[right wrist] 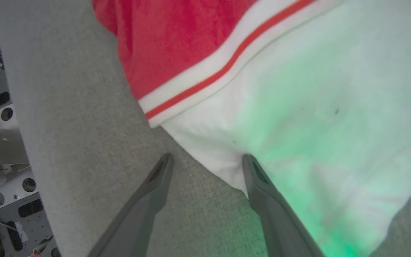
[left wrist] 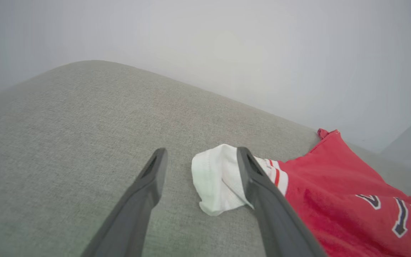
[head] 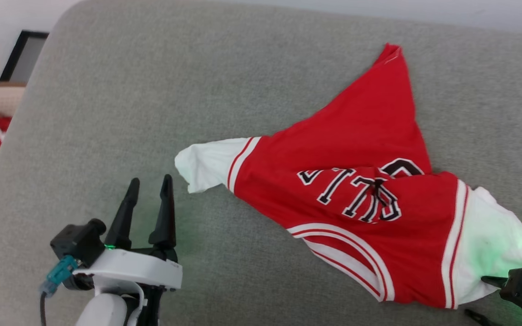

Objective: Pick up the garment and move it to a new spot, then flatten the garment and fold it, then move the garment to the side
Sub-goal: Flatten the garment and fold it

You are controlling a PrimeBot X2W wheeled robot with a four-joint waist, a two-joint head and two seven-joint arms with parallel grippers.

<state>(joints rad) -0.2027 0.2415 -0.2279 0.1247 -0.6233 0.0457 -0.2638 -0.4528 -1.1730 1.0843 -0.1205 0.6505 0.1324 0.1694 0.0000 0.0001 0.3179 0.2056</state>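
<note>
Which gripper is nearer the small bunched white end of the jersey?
Left. The left gripper sits open just beside the bunched white end of the jersey, short of it. The right gripper is across the jersey, at its other, wider white panel.

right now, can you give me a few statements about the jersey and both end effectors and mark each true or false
1. The garment lies neatly folded. False: it is crumpled and spread unevenly on the grey cushion.
2. The left end effector is open and grips nothing. True; it sits just beside the garment's white end.
3. The right end effector is shut on the white side panel. False: its fingers are spread, one of them over the panel's edge, and nothing is clamped.
4. The letters on the garment are black with a white outline. True.
</note>
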